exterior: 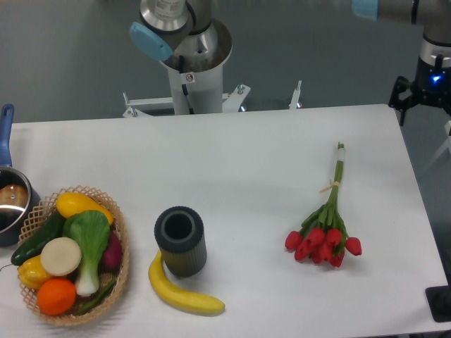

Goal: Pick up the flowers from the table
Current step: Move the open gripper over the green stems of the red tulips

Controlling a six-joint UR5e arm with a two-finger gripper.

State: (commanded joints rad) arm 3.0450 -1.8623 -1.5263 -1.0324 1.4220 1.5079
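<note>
**Tulips untouched, approach not yet begun**

The flowers point(326, 224) lie flat on the right part of the desk point(232, 148), red heads bunched toward the near edge and the thin green stems running away toward the far edge, tied by a pale band partway up. Nothing touches them; the dark cylindrical cup point(180, 241) and the banana point(182, 294) sit well apart to their left, and the basket of vegetables point(70, 255) and a pot point(10, 201) lie farther left still.

The hand point(421, 88) is at the far right edge of view, beyond the desk's corner, mostly cut off, but its fingers are apart.

The task looks to be at its very start. The next move likely calls for bringing the hand over the stems near the band, fingers spread across them, then lowering.
</note>
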